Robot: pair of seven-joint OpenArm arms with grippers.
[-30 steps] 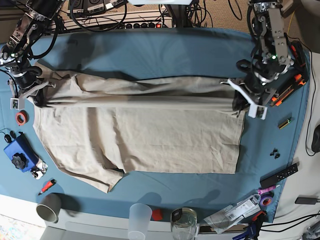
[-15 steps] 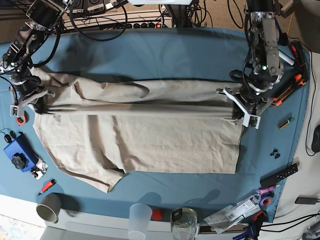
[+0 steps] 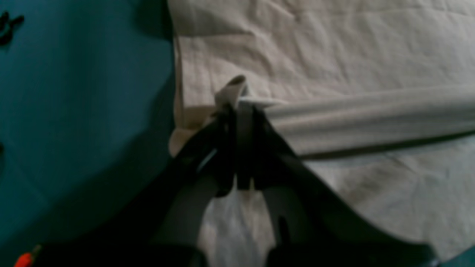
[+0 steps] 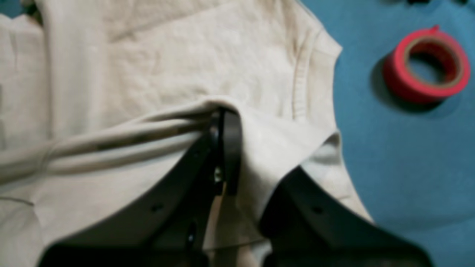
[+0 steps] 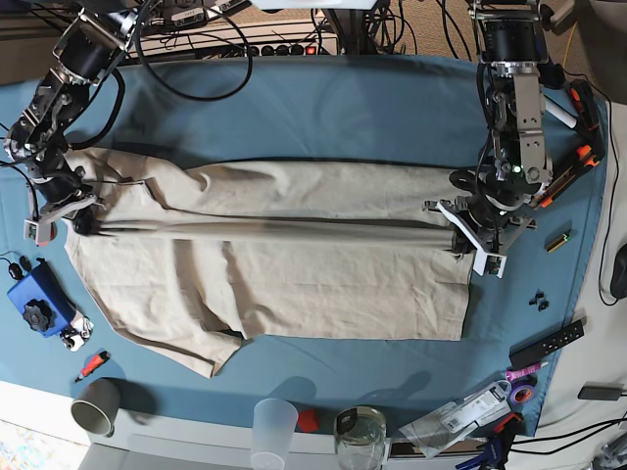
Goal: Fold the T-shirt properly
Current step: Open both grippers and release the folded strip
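T-shirt (image 5: 294, 264) fold taut between clamped left hand (image 5: 458, 238), right hand (image 5: 80, 221).

Teal-blue cloth (image 5: 323, 103) covering the table; cables and a black strip (image 5: 284, 47) lying along one side.

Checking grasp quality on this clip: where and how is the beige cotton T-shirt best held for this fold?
At both ends of the raised fold ridge, as here: the left gripper pinches the beige cotton T-shirt at the hem end, the right gripper at the collar end. Coming from above seems best, since the taut ridge stands off the flat layer.
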